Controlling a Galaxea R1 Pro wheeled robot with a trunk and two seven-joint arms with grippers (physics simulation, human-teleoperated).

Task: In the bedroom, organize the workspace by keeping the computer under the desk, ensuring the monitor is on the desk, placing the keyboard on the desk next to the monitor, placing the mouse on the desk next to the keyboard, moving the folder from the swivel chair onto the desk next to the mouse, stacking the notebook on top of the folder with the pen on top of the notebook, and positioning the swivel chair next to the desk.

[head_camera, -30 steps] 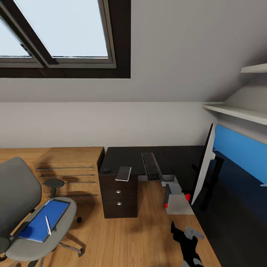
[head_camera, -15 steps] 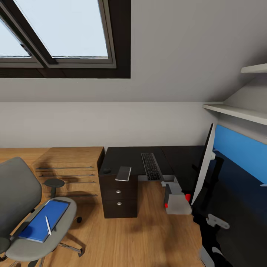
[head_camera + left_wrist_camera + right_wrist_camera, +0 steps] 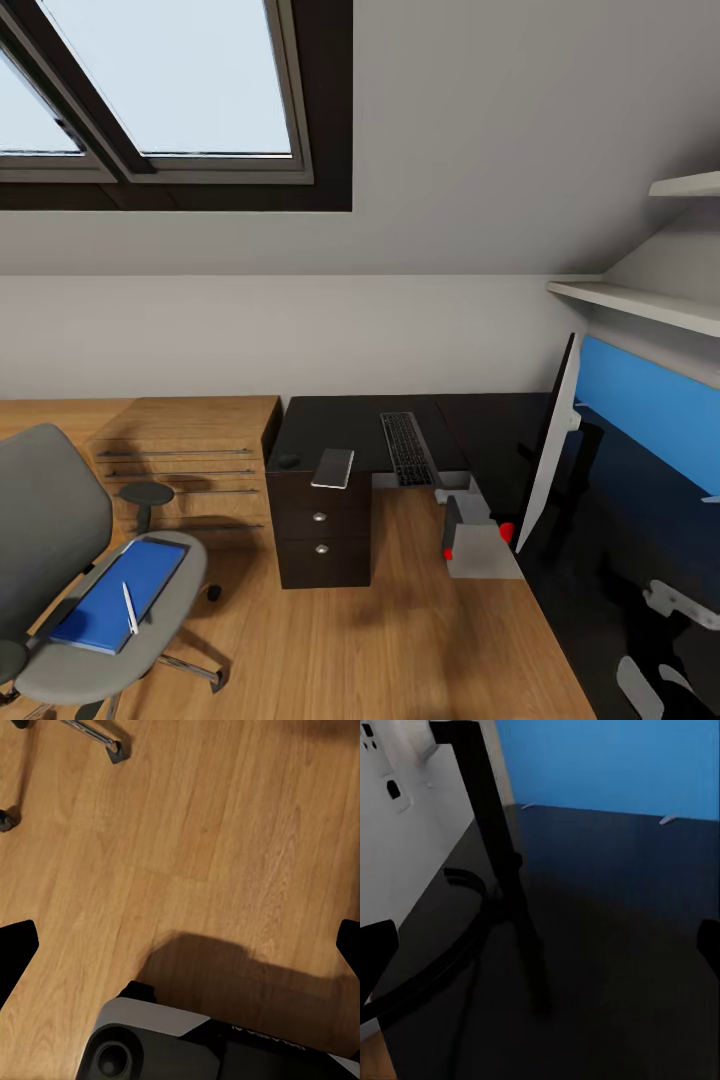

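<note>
The swivel chair stands on the floor at the left, with the blue folder on its seat and the white pen lying on the folder. On the desk lie the mouse, the notebook and the keyboard. Seen edge-on, the monitor stands on the desk's right wing. The grey computer sits on the floor beside it. My right gripper is open, close to the monitor's thin stand. Over bare floor, my left gripper is open.
A light-wood chest of drawers stands left of the desk's dark drawer unit. A blue wall panel and white shelves run along the right wall. Chair legs with casters show near my left gripper. My right arm reaches over the desk.
My right arm has swung to the right, from over the wooden floor near the computer to over the black desk top behind the monitor. Nothing else has moved.
</note>
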